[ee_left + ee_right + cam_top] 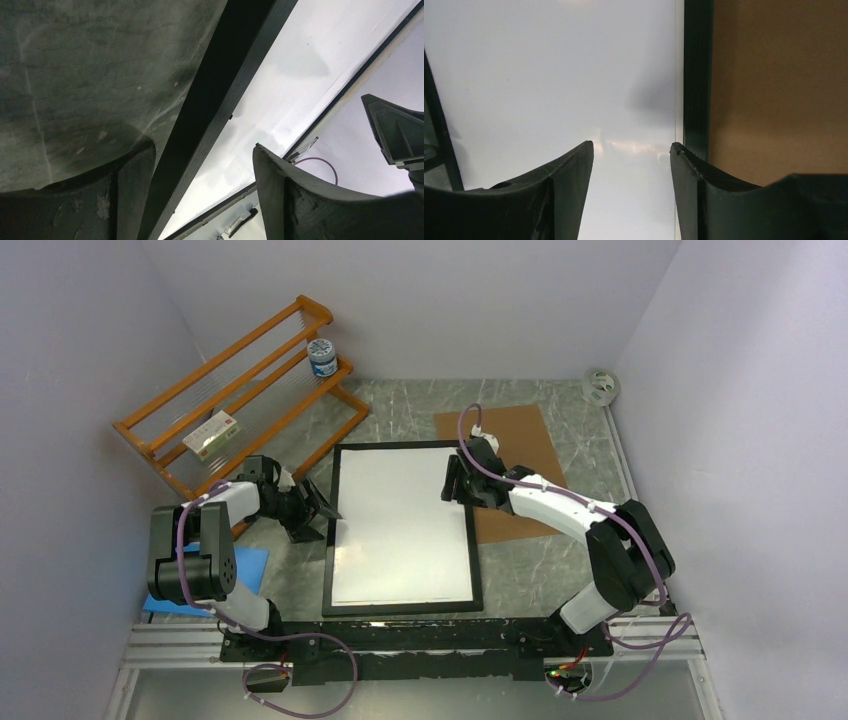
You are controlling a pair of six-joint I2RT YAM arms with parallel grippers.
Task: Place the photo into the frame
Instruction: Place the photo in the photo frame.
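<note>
The frame [330, 550] lies flat on the table's middle, a thin black rectangle. The photo [400, 525] lies inside its border with the plain white back up; the printed side is hidden. My left gripper [322, 508] is open at the frame's left bar. In the left wrist view that gripper [202, 146] straddles the black bar of the frame [220, 85], with the photo [295, 85] beyond. My right gripper [450, 480] is open over the photo's upper right part. The right wrist view shows this gripper [631, 145] holding nothing, above the photo [549, 75] beside the frame [696, 75].
A brown cardboard board [520, 440] lies under the frame's right side and shows again in the right wrist view [779, 85]. An orange wooden rack [240, 380] stands back left with a small jar [322, 357]. A blue sheet [250, 565] lies by the left arm. A white roll [600, 387] sits back right.
</note>
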